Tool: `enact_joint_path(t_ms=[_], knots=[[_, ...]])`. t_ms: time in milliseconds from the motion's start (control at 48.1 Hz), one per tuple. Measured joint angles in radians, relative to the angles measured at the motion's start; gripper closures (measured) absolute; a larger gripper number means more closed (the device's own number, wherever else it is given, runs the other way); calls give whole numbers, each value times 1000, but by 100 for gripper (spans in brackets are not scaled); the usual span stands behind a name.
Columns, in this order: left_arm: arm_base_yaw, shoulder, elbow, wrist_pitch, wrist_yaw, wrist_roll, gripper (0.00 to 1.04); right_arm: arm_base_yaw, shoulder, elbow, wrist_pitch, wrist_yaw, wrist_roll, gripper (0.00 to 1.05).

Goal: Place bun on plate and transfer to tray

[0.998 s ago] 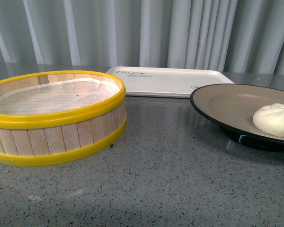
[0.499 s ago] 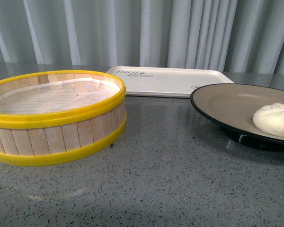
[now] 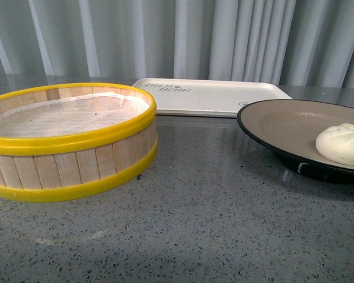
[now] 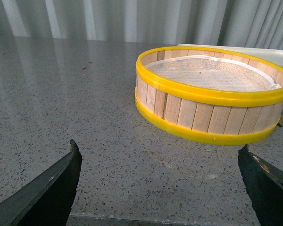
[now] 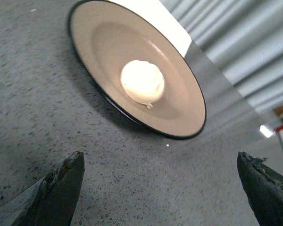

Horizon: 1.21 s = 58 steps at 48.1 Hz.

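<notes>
While hanging low over table [image 3: 194,230] w/ fingers spread wide, grips nothing: R gripper [image 5: 160,155], only bare tabletop btwn the tips. Straight ahead of it, well apart, no contact: bun [image 5: 142,82], sat inside plate [image 5: 179,101], approx mid-plate per R wrist view. Plate itself flat on table, near edge also clear of the fingertips. Beyond plate's far rim from R gripper: tray [image 3: 212,97], flat on table, nothing on it.

Re bun orientation: upright, base down on beige plate surface, pleated top up. Round, so no real long axis; slightly wider than tall in front view. Small nub at its lower edge, on the side facing R gripper.

Same story for L gripper [image 4: 159,147]: spread wide, empty, low over table. Ahead of it and off to one side, apart: steamer basket [image 4: 210,94], yellow-rimmed, white liner inside. Corner of tray just visible behind basket from there.
</notes>
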<state>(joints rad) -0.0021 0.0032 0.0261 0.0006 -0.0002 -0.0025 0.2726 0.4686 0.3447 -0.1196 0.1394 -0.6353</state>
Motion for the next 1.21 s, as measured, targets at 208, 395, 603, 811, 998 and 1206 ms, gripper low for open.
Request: enact_joint_path(t_ms=[208, 395, 603, 811, 998, 1206], knots=[[0, 0, 0, 0, 0, 0, 7, 51, 132, 86, -56, 22, -354, 8], [0, 0, 0, 0, 0, 0, 7, -42, 221, 87, -35, -57, -576, 8], [0, 0, 0, 0, 0, 0, 7, -90, 357, 108, 77, -124, -703, 8], [0, 0, 0, 0, 0, 0, 7, -107, 441, 118, 149, -145, -743, 8], [0, 0, 0, 0, 0, 0, 7, -115, 513, 127, 216, -156, -758, 8], [0, 0, 0, 0, 0, 0, 7, -129, 557, 149, 249, -162, -768, 8]])
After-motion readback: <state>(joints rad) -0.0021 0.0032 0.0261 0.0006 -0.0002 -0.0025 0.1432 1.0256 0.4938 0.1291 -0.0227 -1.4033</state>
